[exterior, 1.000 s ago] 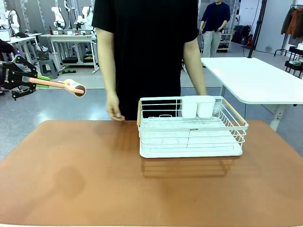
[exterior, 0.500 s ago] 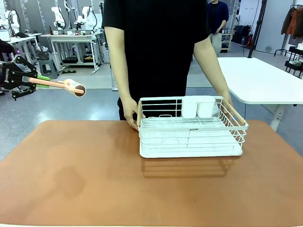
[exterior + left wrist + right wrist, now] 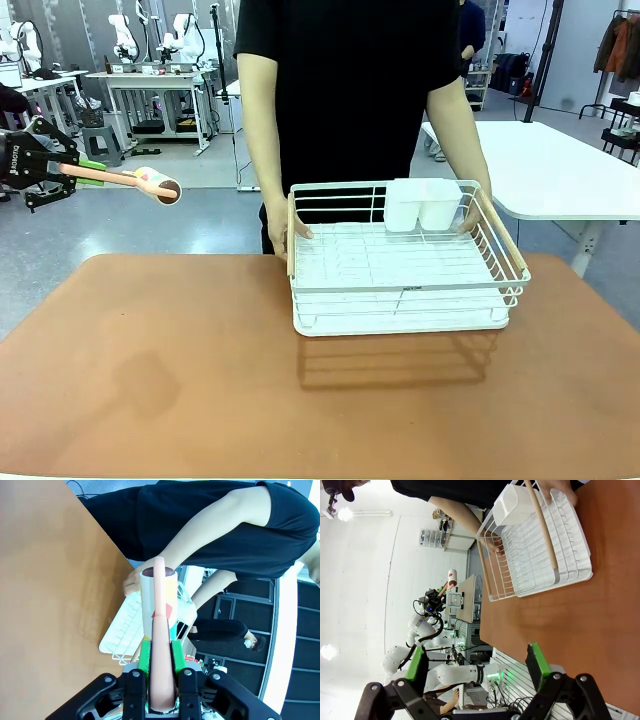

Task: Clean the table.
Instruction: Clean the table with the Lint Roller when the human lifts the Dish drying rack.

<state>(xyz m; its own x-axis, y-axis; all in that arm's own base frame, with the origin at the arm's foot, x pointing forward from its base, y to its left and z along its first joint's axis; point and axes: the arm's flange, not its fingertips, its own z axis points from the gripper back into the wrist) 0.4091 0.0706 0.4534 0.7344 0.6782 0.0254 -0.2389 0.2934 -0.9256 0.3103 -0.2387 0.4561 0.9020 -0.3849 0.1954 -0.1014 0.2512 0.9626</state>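
Terracotta and matte, the table (image 3: 150, 380) spread across the foreground, corners rounded, its left half bare. A dark label on the white dish rack (image 3: 400, 300) was too small to read; a person's hands (image 3: 278, 235) held the rack's ends. The left gripper (image 3: 88, 170) clamped a lint roller (image 3: 158, 184) beyond the table's left edge; the right gripper (image 3: 476, 661) gaped empty.

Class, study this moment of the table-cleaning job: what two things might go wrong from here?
1. The person's hands grip both ends of the dish rack, which looks lifted and tilted; the white cups in it may slide or tip.
2. The left gripper holds the lint roller by its thin handle beside the table; sweeping in now might strike a hand or the rack.
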